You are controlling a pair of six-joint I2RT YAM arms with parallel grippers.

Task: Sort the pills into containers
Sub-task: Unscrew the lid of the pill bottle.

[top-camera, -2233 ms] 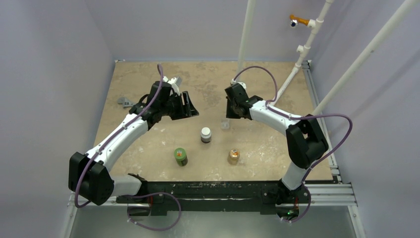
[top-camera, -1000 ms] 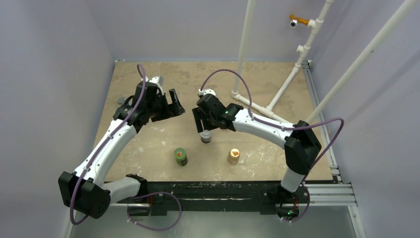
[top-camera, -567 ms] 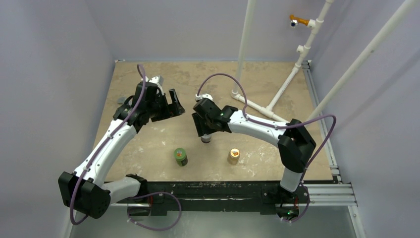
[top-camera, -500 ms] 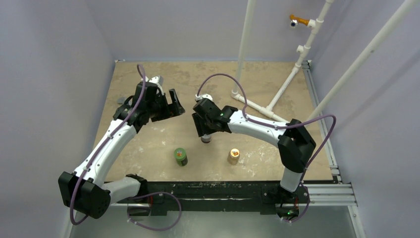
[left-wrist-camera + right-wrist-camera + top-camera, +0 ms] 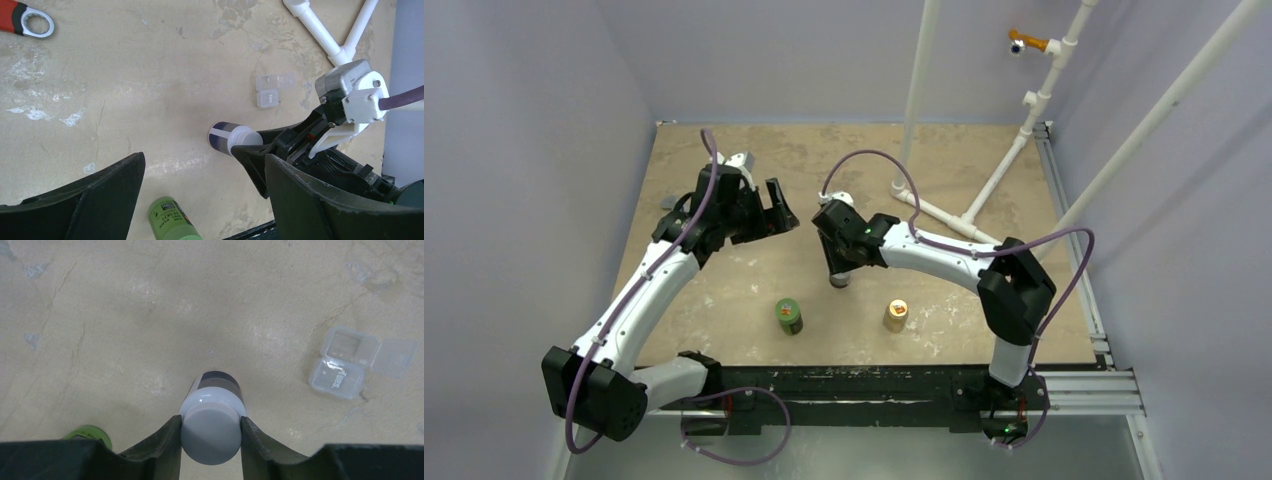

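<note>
1. Status: right claw [image 5: 211,437] is clenched on the white cap of the dark-labelled white plastic pill bottle [image 5: 216,381], which stands mid-bench on the beige mottled bench [image 5: 125,315].
2. The left claw [image 5: 204,167] is released, jaws wide, hovering apart from that bottle and holding nothing.
3. The small clear rectangular plastic case [image 5: 340,365] lies near the bottle, not touching.
4. The pills are not visible, presumably still bottled.
5. Handling, my guess: the pills are tiny, light and prone to roll, so tip them out rather than pinch.
6. The case is featherweight and will skate. Pin its wall, not the lid.
7. The bottle is rigid and its cap smooth. Hold the body low and twist the cap.
8. The green plastic bottle [image 5: 788,315] and the tan-orange bottle [image 5: 895,315] stand nearer the arm bases.
</note>
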